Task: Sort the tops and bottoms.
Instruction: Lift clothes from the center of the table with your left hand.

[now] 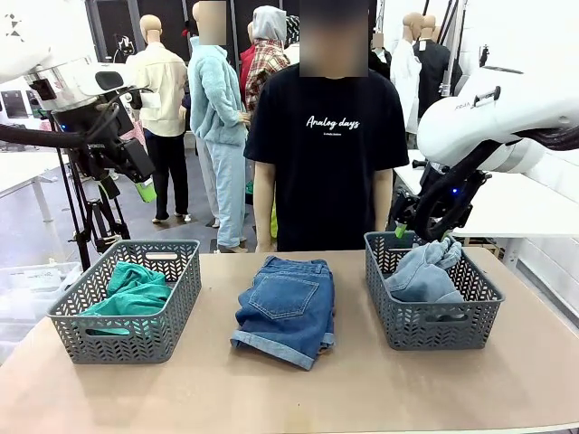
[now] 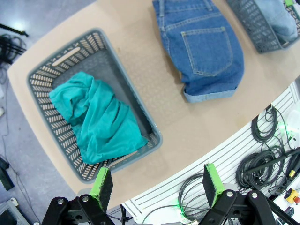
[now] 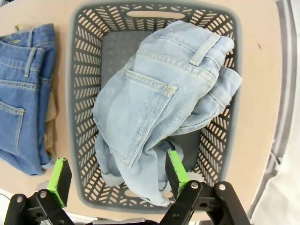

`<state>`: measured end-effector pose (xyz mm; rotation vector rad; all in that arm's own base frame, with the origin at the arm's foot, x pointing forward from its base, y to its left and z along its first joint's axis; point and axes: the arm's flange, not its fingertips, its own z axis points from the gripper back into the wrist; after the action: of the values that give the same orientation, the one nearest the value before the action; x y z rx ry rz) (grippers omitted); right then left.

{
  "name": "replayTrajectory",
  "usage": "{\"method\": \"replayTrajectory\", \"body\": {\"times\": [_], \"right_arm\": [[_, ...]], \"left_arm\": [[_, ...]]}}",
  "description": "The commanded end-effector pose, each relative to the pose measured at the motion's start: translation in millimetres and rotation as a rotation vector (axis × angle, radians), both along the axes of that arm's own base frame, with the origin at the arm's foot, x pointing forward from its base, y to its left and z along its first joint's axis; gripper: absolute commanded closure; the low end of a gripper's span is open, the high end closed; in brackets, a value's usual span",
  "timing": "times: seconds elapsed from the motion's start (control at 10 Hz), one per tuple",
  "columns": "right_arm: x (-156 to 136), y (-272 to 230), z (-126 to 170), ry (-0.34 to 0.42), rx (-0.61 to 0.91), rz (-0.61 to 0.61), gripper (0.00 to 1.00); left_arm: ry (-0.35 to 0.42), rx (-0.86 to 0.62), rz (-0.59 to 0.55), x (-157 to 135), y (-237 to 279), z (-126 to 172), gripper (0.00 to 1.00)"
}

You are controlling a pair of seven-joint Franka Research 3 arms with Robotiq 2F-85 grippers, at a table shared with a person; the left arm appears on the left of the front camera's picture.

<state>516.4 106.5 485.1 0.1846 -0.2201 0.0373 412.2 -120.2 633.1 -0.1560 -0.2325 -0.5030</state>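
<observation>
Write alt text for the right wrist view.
Pale blue denim shorts lie crumpled in a grey slotted basket on a tan table. The open right claw hangs above them, and darker denim shorts lie flat on the table beside the basket.

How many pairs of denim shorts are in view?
2. The pale light-blue denim shorts lie in the right grey plastic basket; the darker mid-blue denim shorts lie on the tan table, in the middle. More may be hidden underneath.

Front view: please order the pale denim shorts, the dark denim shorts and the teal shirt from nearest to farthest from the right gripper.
1. Pale denim shorts, in the right basket, below the right gripper.
2. Dark denim shorts, mid-table.
3. Teal shirt, in the left basket.
</observation>
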Motion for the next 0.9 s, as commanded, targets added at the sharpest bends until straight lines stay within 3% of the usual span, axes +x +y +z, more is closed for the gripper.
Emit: {"method": "replayTrajectory", "body": {"times": [0.0, 0.2, 0.4, 0.8], "right_arm": [[-1, -1, -5, -0.013, 0.021, 0.009, 0.00], [0, 0, 0, 0.000, 0.000, 0.000, 0.00], [-48, 7, -2, -0.071, -0.035, 0.158, 0.00], [-91, -3, 63, -0.233, -0.025, 0.416, 0.00]], "left_arm": [[-0.004, -0.004, 0.012, 0, 0, 1, 0.00], [-0.004, -0.004, 0.012, 0, 0, 1, 0.00], [-0.004, -0.004, 0.012, 0, 0, 1, 0.00], [-0.004, -0.004, 0.012, 0, 0, 1, 0.00]]}}
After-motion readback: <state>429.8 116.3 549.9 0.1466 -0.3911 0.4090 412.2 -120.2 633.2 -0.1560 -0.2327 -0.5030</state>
